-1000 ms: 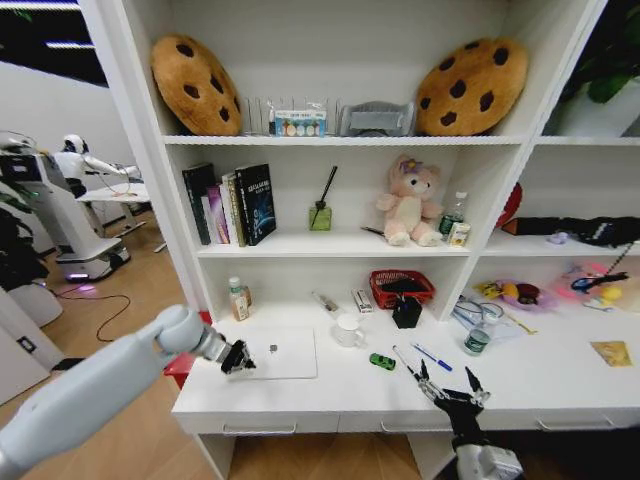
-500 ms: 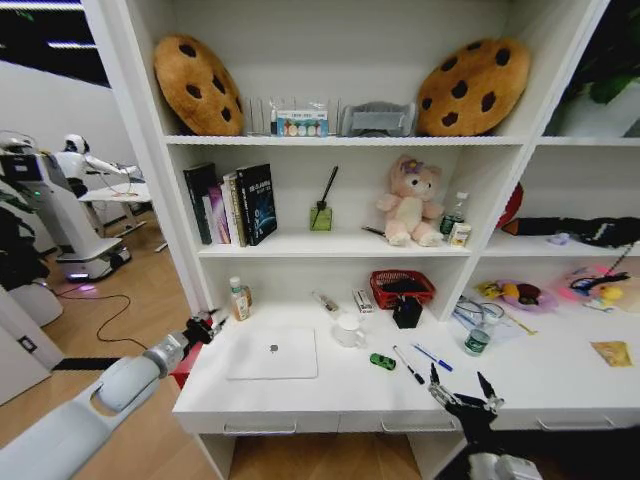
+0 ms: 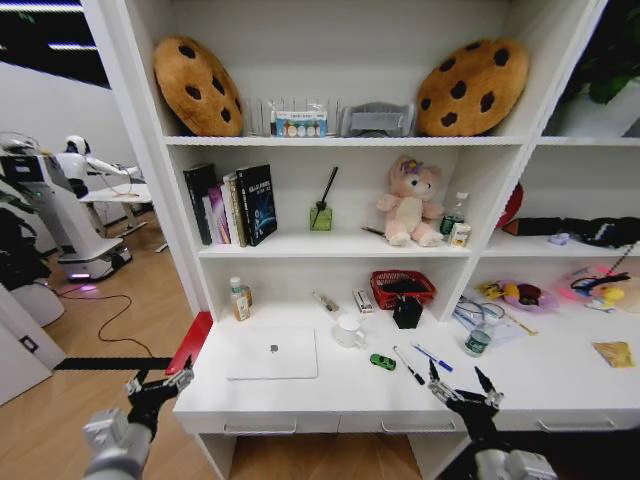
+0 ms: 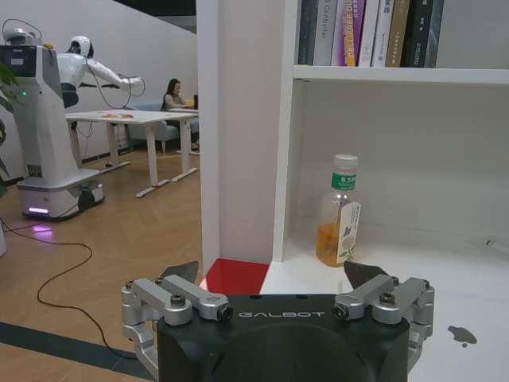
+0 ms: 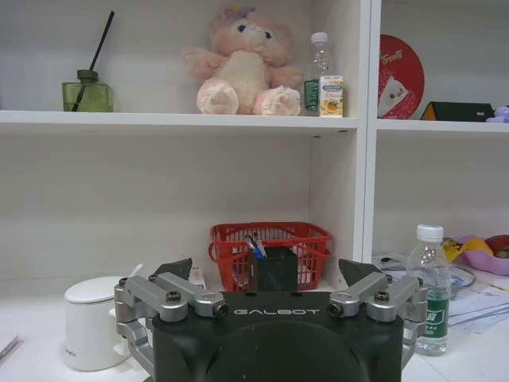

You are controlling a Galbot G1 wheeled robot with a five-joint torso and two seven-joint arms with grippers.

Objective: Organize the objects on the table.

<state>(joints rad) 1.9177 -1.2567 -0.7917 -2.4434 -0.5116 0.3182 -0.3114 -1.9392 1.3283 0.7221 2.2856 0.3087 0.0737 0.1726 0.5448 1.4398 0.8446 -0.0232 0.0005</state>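
On the white table [image 3: 330, 392] lie a thin silver laptop [image 3: 272, 353], a tiny green item [image 3: 382, 361], a black pen [image 3: 408, 365] and a blue pen [image 3: 432, 357]. A small white-capped bottle [image 3: 478, 338] stands to their right, also visible in the right wrist view [image 5: 428, 286]. A yellow-gold packet [image 3: 612, 353] lies at the far right. My left gripper [image 3: 160, 388] hangs open off the table's front left corner, holding nothing; the left wrist view [image 4: 273, 274] confirms it. At the front edge, just before the pens, my right gripper [image 3: 463, 388] [image 5: 266, 270] is open and empty.
A white mug [image 3: 348, 330], a black pen holder [image 3: 407, 312] and a red basket [image 3: 402, 288] stand toward the back. An orange drink bottle [image 3: 239, 298] [image 4: 339, 211] stands at the back left. A red object [image 3: 190, 343] sits beside the table's left end. Shelves rise behind.
My left arm has drawn back from the laptop's left edge, swinging left and up off the table. The right gripper has shifted slightly right and stays open.
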